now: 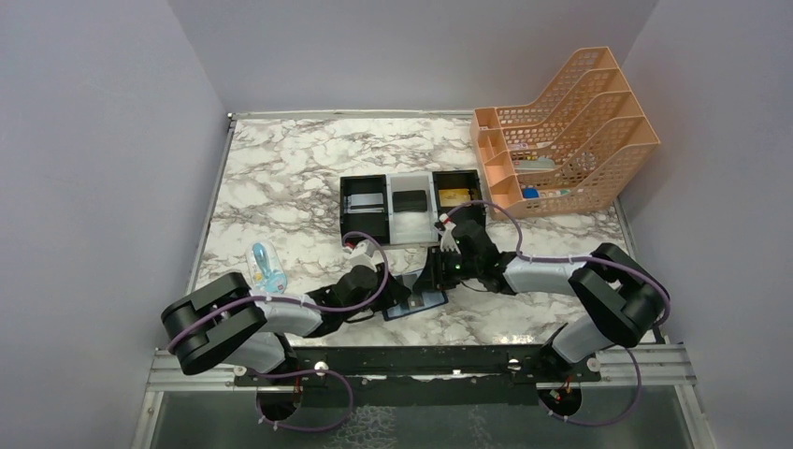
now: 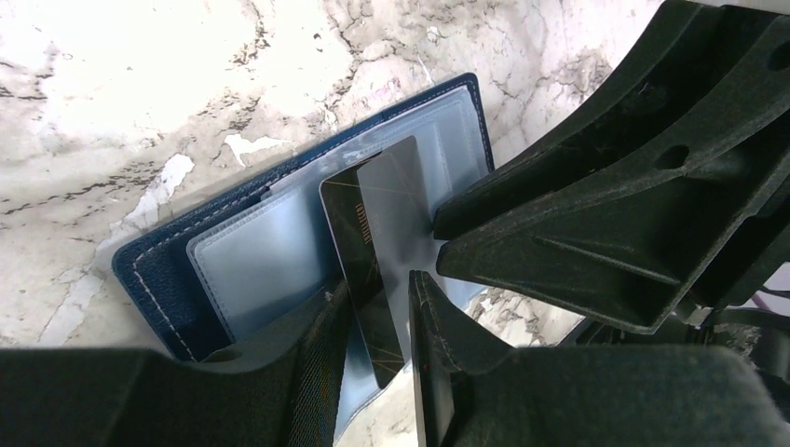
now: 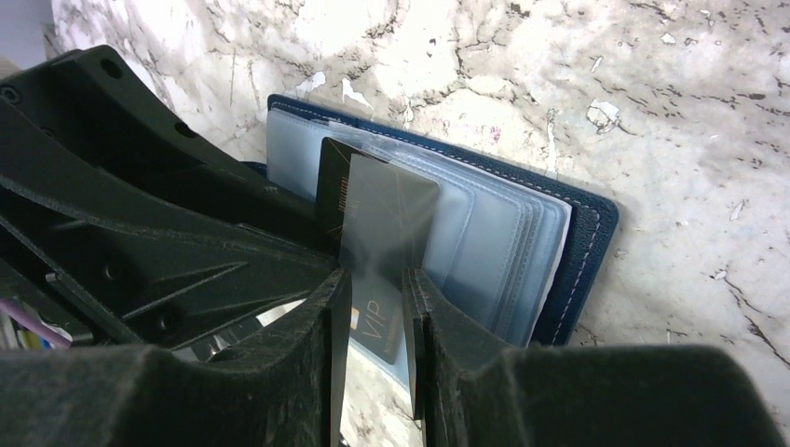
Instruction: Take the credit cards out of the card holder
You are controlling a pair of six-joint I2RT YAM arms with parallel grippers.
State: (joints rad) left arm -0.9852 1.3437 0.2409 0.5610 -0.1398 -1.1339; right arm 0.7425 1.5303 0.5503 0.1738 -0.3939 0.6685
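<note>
We are holding our left gripper point(image 2: 377, 298) low over the open card holder point(image 2: 163, 270), which is lying flat on the marble table point(image 2: 140, 93) just ahead of and beneath our fingertips. The jaws are standing a narrow way apart. A dark card point(image 2: 391, 205) is sticking out of the clear pockets point(image 2: 251, 270) and running back into the gap between the fingers. Its face is showing there, so we are not pinching it. A second dark edge with gold lines is peeking out just behind this card, on the left finger's side.

Our right gripper point(image 3: 375, 279) is facing the left one from the opposite side of the holder. Its tips are sitting at the card's far edge, right in front of the left fingertips. Its jaws are also narrowly parted, and the card's end, lettered VIP, is showing between them. We cannot tell whether those pads are touching the card. The holder's navy cover is spreading out beyond both pairs of fingers.
</note>
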